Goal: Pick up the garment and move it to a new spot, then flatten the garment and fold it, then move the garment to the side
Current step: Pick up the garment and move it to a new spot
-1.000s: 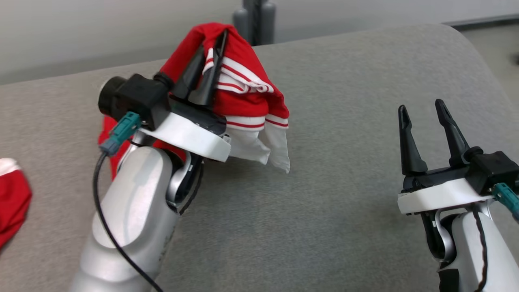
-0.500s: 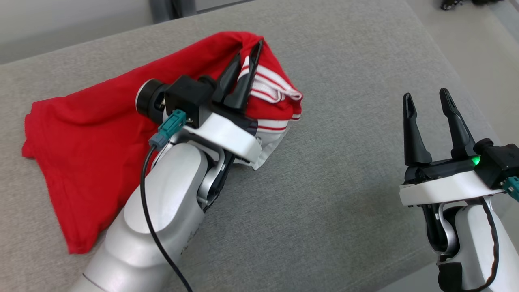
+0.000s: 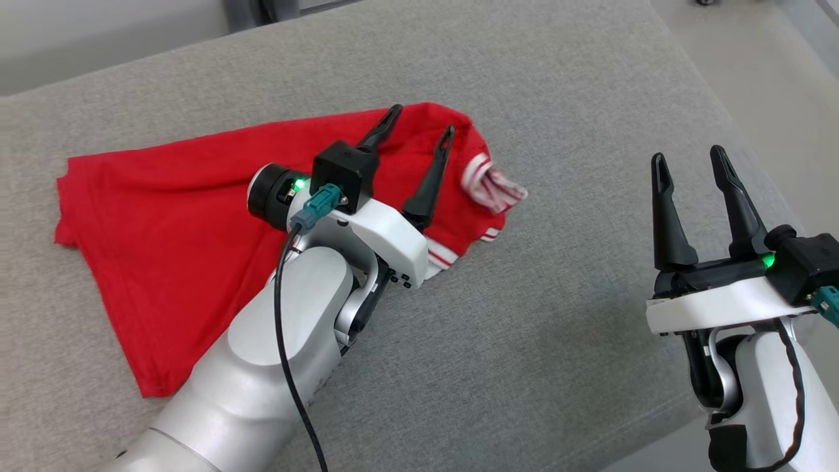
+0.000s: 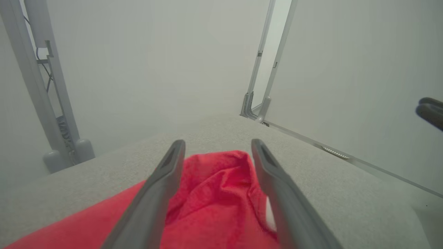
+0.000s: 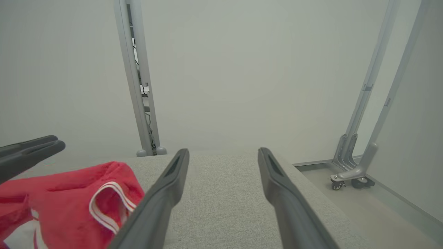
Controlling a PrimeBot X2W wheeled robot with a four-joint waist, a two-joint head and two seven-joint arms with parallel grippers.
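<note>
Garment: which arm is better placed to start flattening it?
Left, probably. The left gripper is open directly over the garment's bunched, striped end. The right gripper, also open, stands off to the side over bare grey cushion, apart from the cloth.

Right of the garment [image 3: 196, 216], grey surface [image 3: 557, 328] lies bare.
</note>
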